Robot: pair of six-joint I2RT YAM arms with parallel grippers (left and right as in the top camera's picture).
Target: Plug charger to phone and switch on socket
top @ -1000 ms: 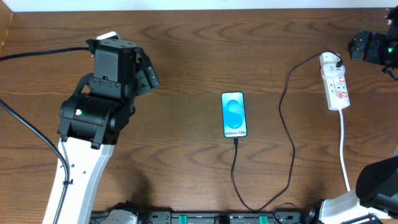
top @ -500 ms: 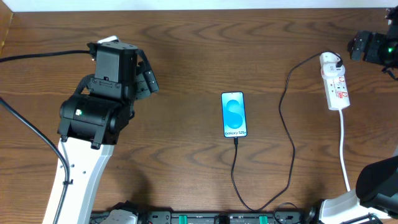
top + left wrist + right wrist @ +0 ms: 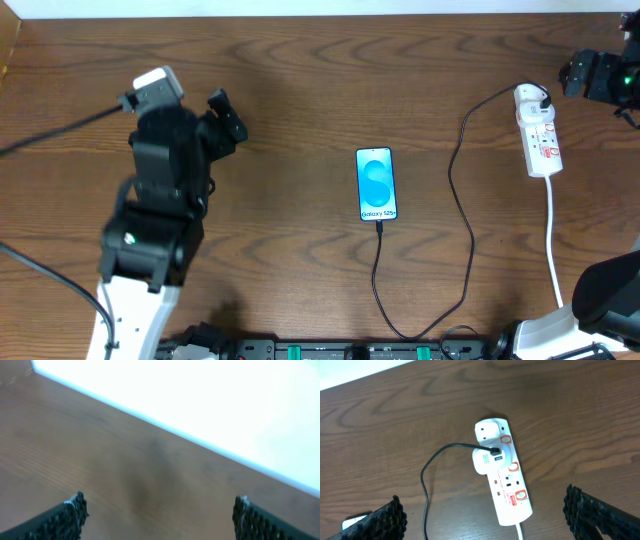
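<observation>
The phone (image 3: 375, 183) lies face up mid-table, its blue screen lit. The charger (image 3: 462, 230), a thin black cable, meets the phone's lower edge, loops toward the front edge and climbs to its white plug head (image 3: 536, 99) (image 3: 487, 460), which sits in the socket (image 3: 541, 140) (image 3: 507, 487), a white strip with red markings. My right gripper (image 3: 573, 75) (image 3: 485, 514) hovers open just right of the socket's far end, fingers apart with nothing between them. My left gripper (image 3: 227, 116) (image 3: 160, 512) stands open and empty over bare wood at the far left, well away from the phone.
The socket's thick white cord (image 3: 552, 240) runs toward the front edge at the right. The left arm's black cable (image 3: 60, 128) trails off to the left. The table's far edge (image 3: 200, 440) meets a bright white surface. Dark hardware (image 3: 330, 350) lines the front edge.
The left arm has swung and straightened, so its wrist now points further toward the far edge, jaws still open. The right arm, phone, charger and socket have not moved.
</observation>
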